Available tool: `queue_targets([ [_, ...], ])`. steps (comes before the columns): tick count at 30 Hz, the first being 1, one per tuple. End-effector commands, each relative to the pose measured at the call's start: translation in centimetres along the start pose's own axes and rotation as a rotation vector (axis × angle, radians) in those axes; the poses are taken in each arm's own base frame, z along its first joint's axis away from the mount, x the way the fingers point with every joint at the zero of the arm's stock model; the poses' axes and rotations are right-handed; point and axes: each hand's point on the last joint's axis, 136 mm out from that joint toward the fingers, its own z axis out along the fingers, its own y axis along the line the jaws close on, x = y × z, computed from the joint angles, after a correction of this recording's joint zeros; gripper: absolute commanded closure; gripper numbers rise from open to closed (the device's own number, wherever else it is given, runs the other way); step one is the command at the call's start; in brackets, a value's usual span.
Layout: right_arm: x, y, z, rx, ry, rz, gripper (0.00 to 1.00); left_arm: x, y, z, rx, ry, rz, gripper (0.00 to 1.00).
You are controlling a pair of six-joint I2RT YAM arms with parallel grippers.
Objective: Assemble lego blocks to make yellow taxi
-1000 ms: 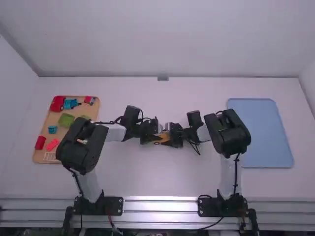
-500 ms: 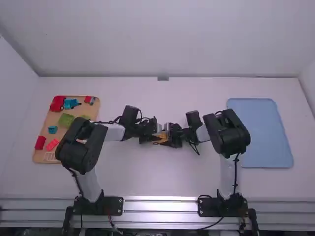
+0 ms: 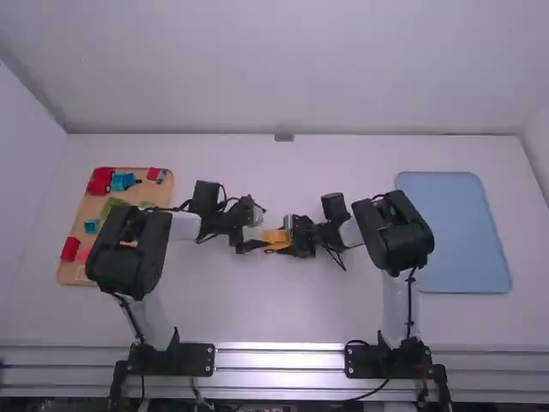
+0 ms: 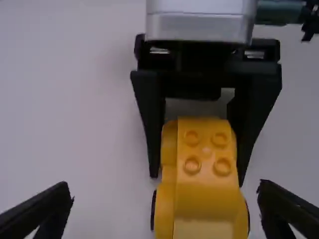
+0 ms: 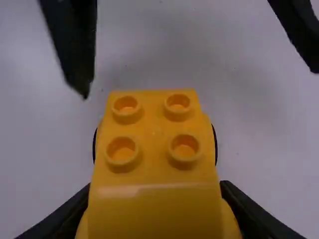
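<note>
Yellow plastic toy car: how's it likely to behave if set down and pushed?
Probably stiff: the yellow plastic toy car shows no visible give in the right pincer. Likely to roll, as the black round edges at its sides look like wheels. Maybe slippery, going by the sheen beside its round studs.

gaps beside yellow car (image 4: 205, 199), right tool (image 3: 290, 238) blocking one end

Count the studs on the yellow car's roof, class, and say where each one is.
4 studs: two side by side nearer the left gripper, two nearer the right gripper. None on the roof looks hidden.
</note>
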Motion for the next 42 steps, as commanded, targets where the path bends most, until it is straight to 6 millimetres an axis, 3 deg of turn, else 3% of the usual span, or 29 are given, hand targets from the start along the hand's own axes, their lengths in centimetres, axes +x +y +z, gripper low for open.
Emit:
queue_targets([
  [1, 0.4, 0.5, 0.3, -0.02, -0.007, 0.017, 0.45, -1.4, 1.1, -2.2, -0.042, -0.036, 0.02, 0.01],
  [5, -0.2, 0.3, 0.2, -0.017, -0.026, 0.033, 0.45, -1.7, 3.6, -6.1, -0.159, -0.032, -0.068, 0.01],
  [6, -0.9, -0.5, -0.2, 0.001, -0.052, 0.07, 0.45, -1.1, 5.3, -8.2, -0.252, -0.01, -0.163, 0.01],
  [8, -2.2, -2.0, -1.2, 0.046, -0.076, 0.128, 0.42, 0.5, 7.6, -10.7, -0.393, 0.037, -0.335, 0.01],
  [10, -3.2, -3.0, -2.4, 0.076, -0.089, 0.17, 0.42, 1.7, 8.7, -12.0, -0.479, 0.065, -0.447, 0.01],
  [14, -6.0, -5.9, -7.4, 0.203, -0.103, 0.28, 0.42, 4.5, 10.3, -14.1, -0.663, 0.124, -0.696, 0.01],
  [16, -6.4, -7.6, -11.5, 0.346, -0.052, 0.355, 0.44, 5.6, 10.6, -14.6, -0.735, 0.162, -0.769, 0.01],
  [17, -6.4, -7.7, -11.8, 0.357, -0.045, 0.361, 0.43, 5.7, 10.6, -14.6, -0.74, 0.165, -0.772, 0.01],
  [18, -6.2, -8.2, -13.9, 0.428, -0.008, 0.395, 0.43, 6.1, 10.7, -14.8, -0.764, 0.181, -0.784, 0.01],
  [19, -5.8, -8.5, -16.7, 0.519, 0.041, 0.443, 0.43, 6.4, 10.9, -15.2, -0.791, 0.193, -0.798, 0.01],
  [21, -5.3, -8.6, -19.9, 0.622, 0.098, 0.495, 0.44, 6.7, 11.0, -15.6, -0.811, 0.201, -0.805, 0.01],
  [25, -3.6, -7.9, -28.4, 0.924, 0.195, 0.694, 0.47, 6.8, 11.1, -15.8, -0.822, 0.203, -0.806, 0.01],
  [28, -2.1, -6.5, -34.7, 1.176, 0.222, 0.87, 0.47, 6.7, 11.3, -15.8, -0.826, 0.198, -0.799, 0.01],
  [29, -1.1, -5.4, -37.8, 1.306, 0.24, 0.953, 0.46, 6.6, 11.4, -15.9, -0.829, 0.193, -0.793, 0.01],
  [31, 0.2, -4.0, -41.0, 1.441, 0.257, 1.043, 0.43, 6.5, 11.5, -15.9, -0.83, 0.187, -0.788, 0.01],
  [33, 1.6, -2.7, -43.5, 1.532, 0.258, 1.118, 0.43, 6.4, 11.7, -16.0, -0.838, 0.172, -0.806, 0.01],
  [35, 2.4, -2.2, -44.3, 1.548, 0.26, 1.147, 0.43, 6.3, 11.8, -16.0, -0.846, 0.154, -0.835, 0.01],
  [36, 3.8, -1.6, -45.0, 1.563, 0.268, 1.193, 0.43, 6.3, 11.8, -16.1, -0.857, 0.133, -0.884, 0.01],
  [42, 9.8, -0.9, -45.8, 1.561, 0.307, 1.322, 0.43, 7.7, 12.0, -17.2, -0.972, 0.15, -1.003, 0.01],
])
